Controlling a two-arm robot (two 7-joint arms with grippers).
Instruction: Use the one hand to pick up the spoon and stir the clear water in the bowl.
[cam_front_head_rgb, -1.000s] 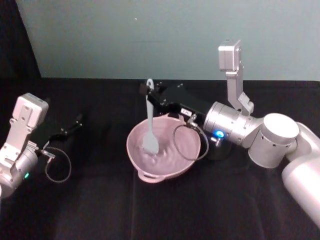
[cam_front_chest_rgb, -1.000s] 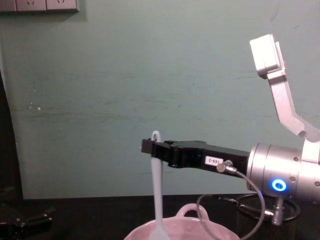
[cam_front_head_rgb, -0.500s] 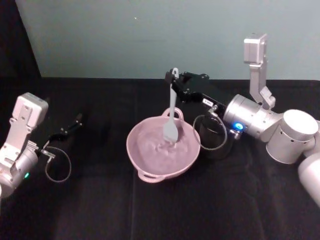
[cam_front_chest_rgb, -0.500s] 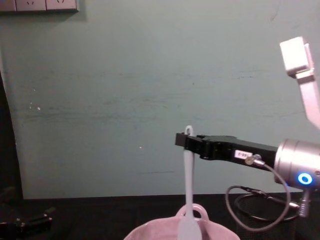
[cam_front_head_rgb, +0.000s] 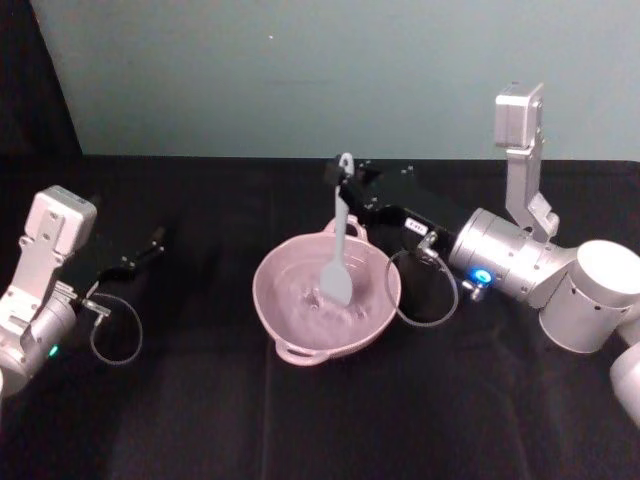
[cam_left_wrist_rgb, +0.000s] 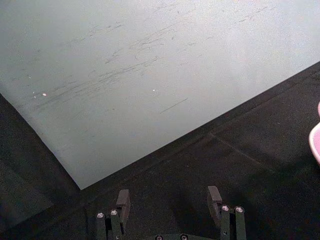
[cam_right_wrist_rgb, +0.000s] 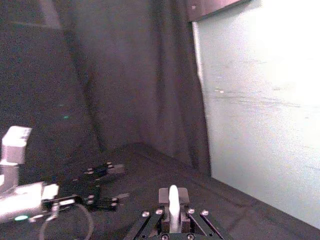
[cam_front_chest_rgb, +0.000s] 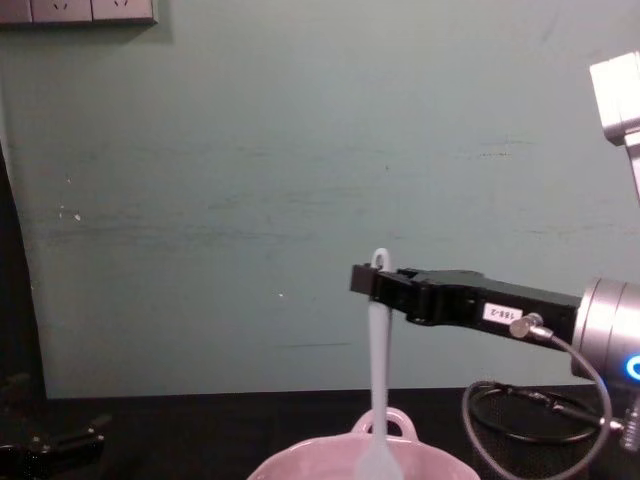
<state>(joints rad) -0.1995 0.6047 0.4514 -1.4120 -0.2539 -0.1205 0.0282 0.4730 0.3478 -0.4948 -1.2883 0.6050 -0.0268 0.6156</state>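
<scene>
The pale pink bowl (cam_front_head_rgb: 375, 303) sits mid-table; its rim (cam_front_chest_rgb: 300, 458) shows at the bottom of the chest view. Rippled clear water (cam_front_head_rgb: 305, 300) lies inside. The white spoon (cam_front_head_rgb: 339, 250) hangs upright, its flat head dipped in the right part of the bowl, its handle (cam_front_chest_rgb: 378, 350) rising above the rim. My right gripper (cam_front_head_rgb: 340, 180) reaches in from the right above the bowl's far rim, shut on the spoon's handle near its tip (cam_right_wrist_rgb: 173, 200). At the far left my left gripper (cam_front_head_rgb: 155, 240) rests near the table, its fingers (cam_left_wrist_rgb: 122, 202) apart with nothing between them.
A black wire-mesh cup (cam_front_head_rgb: 430, 290) stands just right of the bowl, under the right wrist. A black cable loop (cam_front_head_rgb: 420, 295) hangs from that wrist beside it. A teal wall rises behind the black-clothed table (cam_front_head_rgb: 320, 420).
The right gripper carried the spoon from the bowl's left half to its right side, then drew slightly nearer. The water ripples. The left arm stayed still.
</scene>
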